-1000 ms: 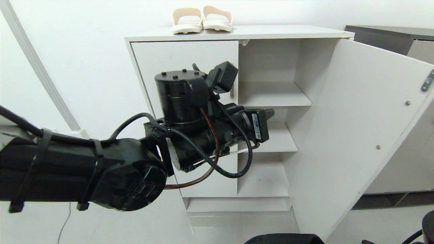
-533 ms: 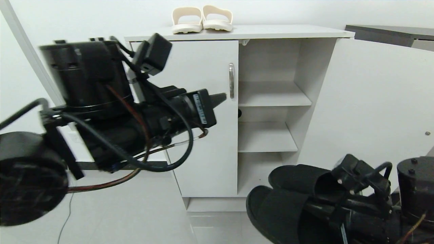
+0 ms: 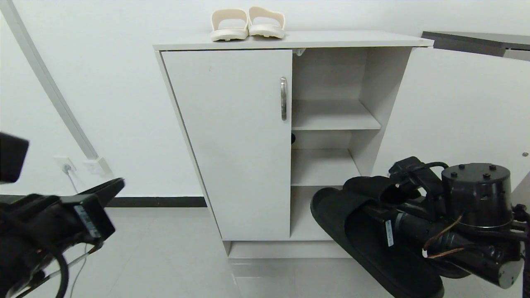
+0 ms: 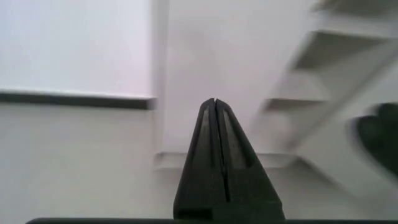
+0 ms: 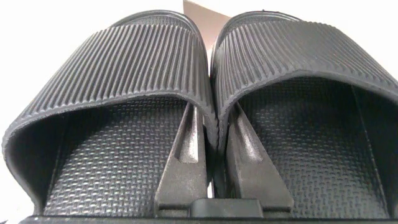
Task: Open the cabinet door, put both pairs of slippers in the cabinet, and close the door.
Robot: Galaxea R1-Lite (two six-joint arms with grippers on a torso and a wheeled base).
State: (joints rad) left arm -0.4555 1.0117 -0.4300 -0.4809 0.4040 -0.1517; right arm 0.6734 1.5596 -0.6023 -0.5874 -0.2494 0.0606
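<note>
Lower right, before the open cabinet [image 3: 389, 82], the right hand [image 5: 214, 124] pinches adjoining straps so one grip holds both black slippers [image 3: 372, 248].

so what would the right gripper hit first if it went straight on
Likely nothing soon: right gripper, shut on the black slippers, points into the cabinet's open bottom compartment. The closed left door edge is close beside; depth unclear.

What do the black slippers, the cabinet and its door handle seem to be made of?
The black slippers: probably soft rubber or foam, matte, with ribbed straps and a textured footbed. The cabinet: likely laminated board, smooth white, with thin flat panels. The door handle: apparently metal, with a grey sheen.
</note>
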